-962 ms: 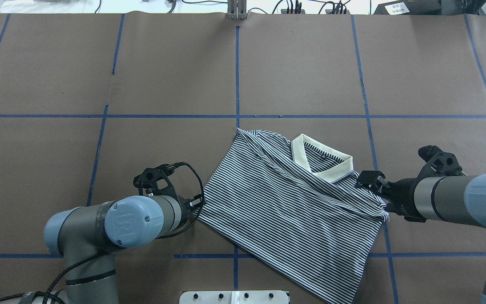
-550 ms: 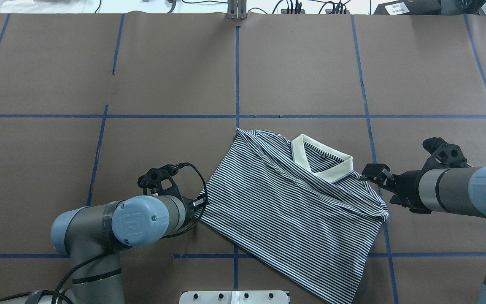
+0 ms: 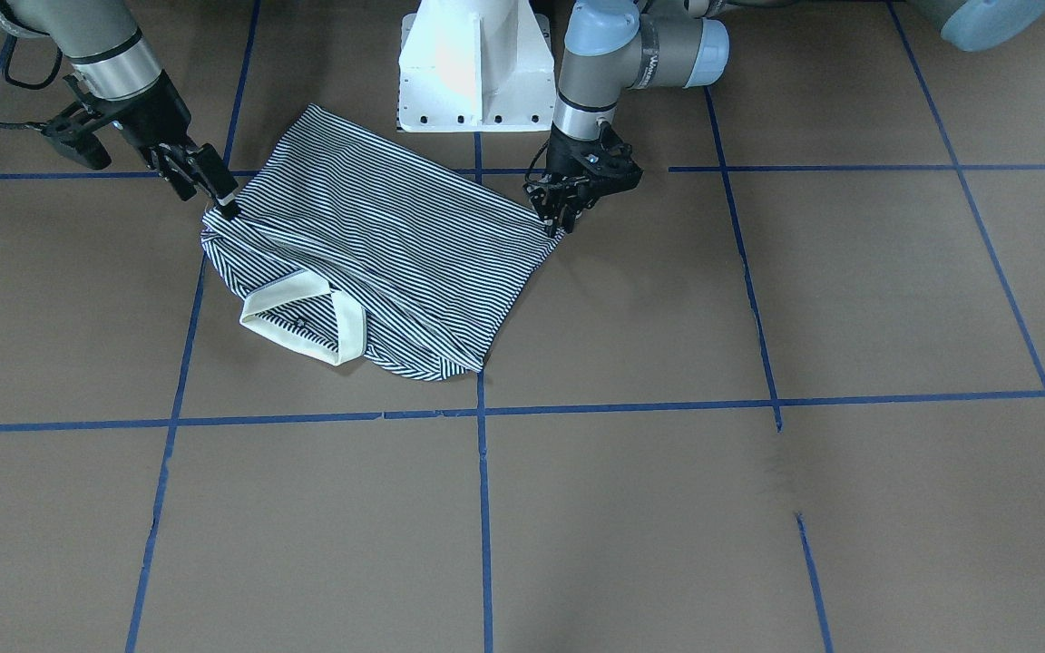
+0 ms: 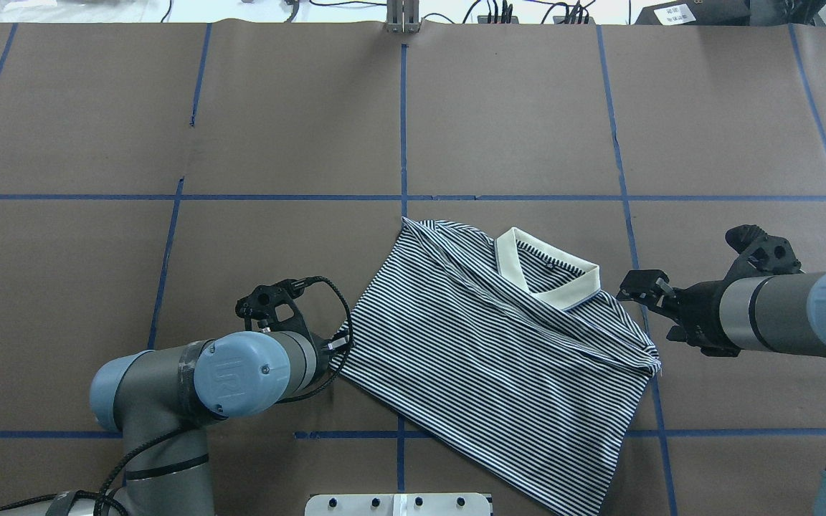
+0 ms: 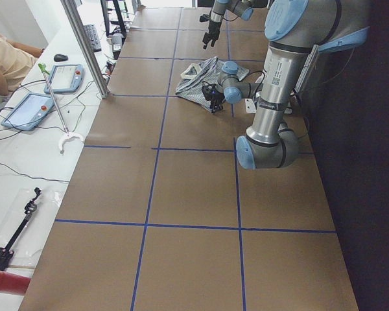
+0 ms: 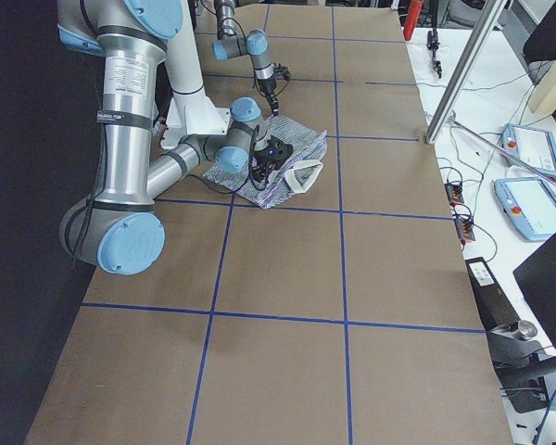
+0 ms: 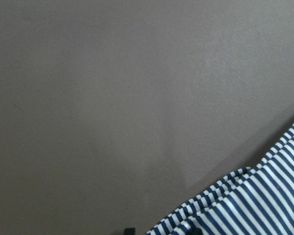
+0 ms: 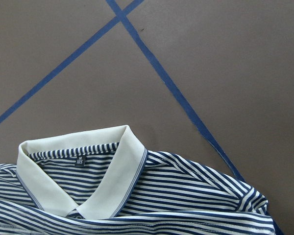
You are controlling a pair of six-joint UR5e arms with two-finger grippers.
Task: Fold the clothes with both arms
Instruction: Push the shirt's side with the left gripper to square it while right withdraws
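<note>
The striped polo shirt [image 4: 485, 373] lies folded on the brown table, cream collar [image 4: 549, 276] toward the far side; it also shows in the front view [image 3: 395, 227]. My left gripper [image 4: 339, 344] points down at the shirt's left corner [image 3: 557, 218]. In its wrist view two fingertips sit slightly apart with puckered striped cloth [image 7: 255, 205] between them. My right gripper [image 4: 641, 287] hangs open just right of the collar and shoulder, clear of the cloth [image 3: 214, 195]. Its wrist view shows the collar [image 8: 108, 181] and no fingers.
Blue tape lines [image 4: 403, 122] divide the brown table [image 4: 277, 129] into squares. The white pedestal base [image 3: 473, 63] stands close behind the shirt's hem. Cables and boxes [image 4: 499, 14] line the far edge. Tablets [image 5: 35, 107] and an operator sit beyond the table.
My right gripper has drawn back to the right, off the shirt's shoulder. My left arm has shifted slightly right toward the shirt's corner. The shirt has stayed put.
</note>
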